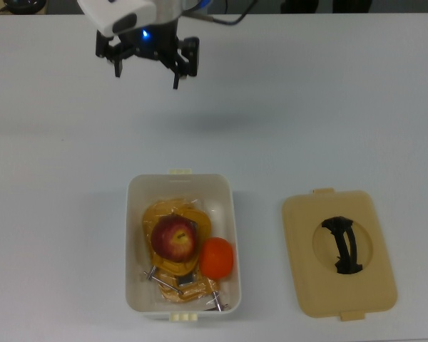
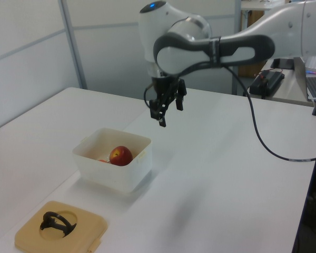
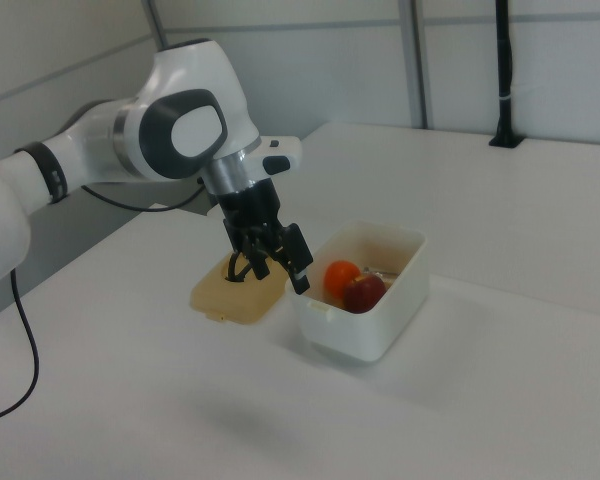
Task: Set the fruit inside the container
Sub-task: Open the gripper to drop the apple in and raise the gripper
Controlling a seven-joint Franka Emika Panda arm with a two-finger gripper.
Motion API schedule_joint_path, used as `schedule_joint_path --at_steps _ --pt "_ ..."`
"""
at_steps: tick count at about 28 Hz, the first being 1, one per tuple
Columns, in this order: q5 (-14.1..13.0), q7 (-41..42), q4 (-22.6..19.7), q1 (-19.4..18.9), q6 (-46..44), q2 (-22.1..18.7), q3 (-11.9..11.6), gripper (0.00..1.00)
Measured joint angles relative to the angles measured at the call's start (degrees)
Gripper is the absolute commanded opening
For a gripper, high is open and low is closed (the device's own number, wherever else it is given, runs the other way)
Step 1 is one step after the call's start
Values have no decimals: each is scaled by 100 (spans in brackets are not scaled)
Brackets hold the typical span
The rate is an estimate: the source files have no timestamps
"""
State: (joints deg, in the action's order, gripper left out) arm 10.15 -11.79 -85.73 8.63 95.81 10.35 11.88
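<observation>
The white container (image 1: 132, 235) (image 2: 116, 176) (image 3: 370, 330) stands on the white table. Both fruits lie inside it. The red apple (image 1: 174, 237) (image 2: 120, 155) (image 3: 364, 292) rests on yellow-orange clamps (image 1: 172, 269). The orange (image 1: 217, 257) (image 3: 340, 276) sits beside the apple, on the top view's right. My gripper (image 1: 147, 70) (image 2: 168, 109) (image 3: 275, 272) hangs open and empty, high above the table. In the top view it is well beyond the container's far end. Nothing is between its fingers.
A flat tan lid (image 1: 339, 253) (image 2: 60, 226) with a black handle lies on the table at the top view's right of the container. In the right view the gripper partly covers the lid (image 3: 225, 296). A black cable trails from the arm.
</observation>
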Motion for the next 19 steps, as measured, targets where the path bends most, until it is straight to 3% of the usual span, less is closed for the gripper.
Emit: schedule_joint_path --at_steps 6,19 --pt "-558 386 -38 -214 -144 -289 -532 100" --pt "-744 412 -234 -1015 -338 -665 -1243 100"
